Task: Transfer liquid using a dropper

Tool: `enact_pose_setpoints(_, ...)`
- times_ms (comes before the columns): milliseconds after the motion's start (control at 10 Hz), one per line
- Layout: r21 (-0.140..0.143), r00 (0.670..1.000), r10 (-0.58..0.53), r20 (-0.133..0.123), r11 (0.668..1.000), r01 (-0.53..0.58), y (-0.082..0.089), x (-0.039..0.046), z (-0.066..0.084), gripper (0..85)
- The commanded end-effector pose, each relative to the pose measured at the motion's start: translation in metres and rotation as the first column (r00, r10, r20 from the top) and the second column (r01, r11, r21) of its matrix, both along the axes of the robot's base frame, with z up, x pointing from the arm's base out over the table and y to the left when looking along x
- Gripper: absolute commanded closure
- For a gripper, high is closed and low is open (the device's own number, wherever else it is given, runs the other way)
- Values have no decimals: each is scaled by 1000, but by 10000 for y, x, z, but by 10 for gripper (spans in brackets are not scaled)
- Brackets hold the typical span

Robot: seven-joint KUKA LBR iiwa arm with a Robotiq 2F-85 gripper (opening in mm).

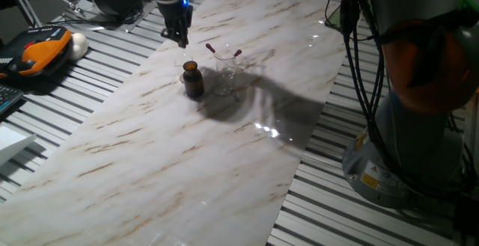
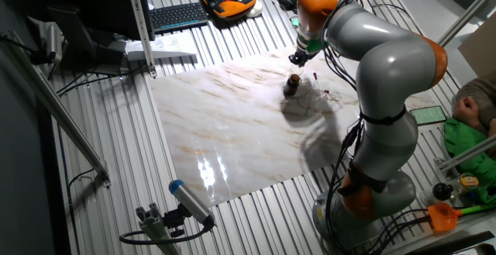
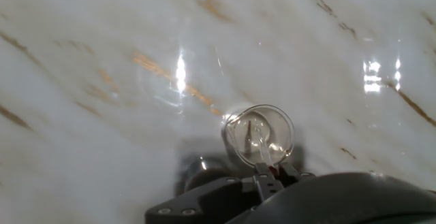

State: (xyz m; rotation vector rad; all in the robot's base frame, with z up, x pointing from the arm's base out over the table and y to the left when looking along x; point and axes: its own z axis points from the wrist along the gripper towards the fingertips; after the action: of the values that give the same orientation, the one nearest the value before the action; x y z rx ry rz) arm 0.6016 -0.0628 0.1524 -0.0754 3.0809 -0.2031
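In one fixed view, we see the gripper (image 1: 179, 38) hanging over the far part of the marble worktop (image 1: 150, 164), just above and behind a small brown bottle (image 1: 193, 79). Beside the bottle stands a clear glass beaker (image 1: 226, 75) with two red-bulbed pipettes (image 1: 223, 51) leaning out of it, bulbs up. We cannot make out the held dropper here, nor how far the fingers are spread.

In the other fixed view, we see the arm (image 2: 387, 69) bent over the worktop's far edge, with the gripper (image 2: 298, 56) near the brown bottle (image 2: 291, 85). The fingers are too small to judge.

In the hand view, we see the dropper (image 3: 258, 148) pinched between the fingertips (image 3: 264, 178). A trace of red bulb shows at the fingers. Its long axis runs along the fingers, away from the camera, with the glass tip pointing down. The tip lies within the round rim of a clear vessel (image 3: 259, 134) directly below. The dark bottle (image 3: 204, 176) appears just left of the vessel, partly hidden by the hand. The fingers stand narrowly apart, closed on the dropper.
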Motion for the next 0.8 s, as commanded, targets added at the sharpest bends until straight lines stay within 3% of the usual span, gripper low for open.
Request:
enact_pose_setpoints(0,0,1000,1,0,1000,-1,-9,-8,-23,850)
enact_pose_setpoints(700,-3,1000,18,21,1000,-18,-68,-7,-168,850)
